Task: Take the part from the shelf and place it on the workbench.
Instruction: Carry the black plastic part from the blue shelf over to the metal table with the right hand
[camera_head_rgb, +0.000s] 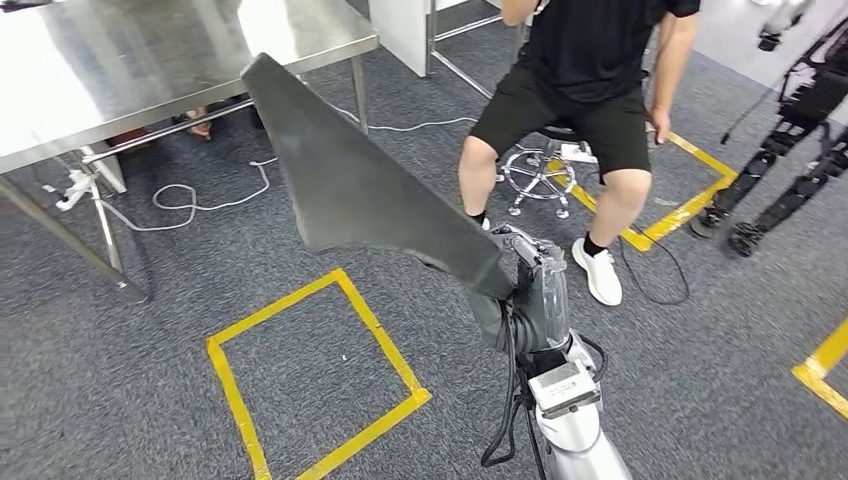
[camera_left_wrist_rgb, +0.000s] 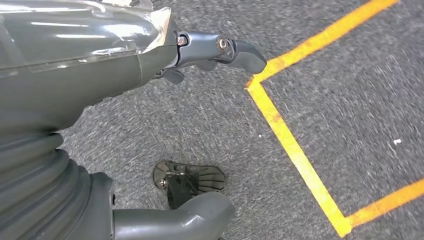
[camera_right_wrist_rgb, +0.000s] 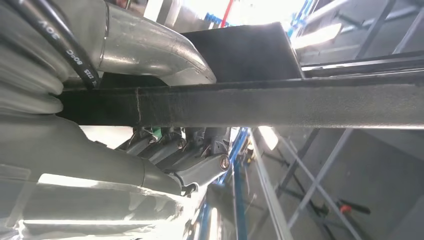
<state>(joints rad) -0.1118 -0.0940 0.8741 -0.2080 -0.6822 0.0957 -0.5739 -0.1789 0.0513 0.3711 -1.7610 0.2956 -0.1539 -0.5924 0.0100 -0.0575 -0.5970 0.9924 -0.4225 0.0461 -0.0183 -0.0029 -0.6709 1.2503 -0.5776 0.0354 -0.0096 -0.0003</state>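
Carpet (camera_head_rgb: 130, 400), dark grey and speckled, covers the floor we look down on. A square of yellow tape (camera_head_rgb: 315, 375) lies on it at about seven o'clock from our right hand, and more yellow tape (camera_head_rgb: 690, 205) frames the spot where a person (camera_head_rgb: 590, 90) in black sits on a chrome stool (camera_head_rgb: 540, 175) at twelve o'clock. A steel table (camera_head_rgb: 140, 70) with a bright, bare top stands at ten o'clock, white cables (camera_head_rgb: 200, 200) trailing across the carpet under it.

Our right hand (camera_head_rgb: 525, 285) grips the part (camera_head_rgb: 370, 190), a broad, flat, dark grey panel, by its lower corner; the panel slants up toward eleven o'clock, its far tip in front of the table's near edge, not resting on the top. In the right wrist view the thumb (camera_right_wrist_rgb: 150, 50) presses one face of the panel (camera_right_wrist_rgb: 280, 105) and the fingers (camera_right_wrist_rgb: 195, 155) close on the other. The black cable (camera_right_wrist_rgb: 60, 45) there reads "30V" and "80°C".

Our left hand (camera_left_wrist_rgb: 150, 115) hangs over the carpet, fingers (camera_left_wrist_rgb: 225, 50) apart and holding nothing, beside a corner of yellow tape (camera_left_wrist_rgb: 290, 140).

Open carpet lies between the taped square and the table legs.
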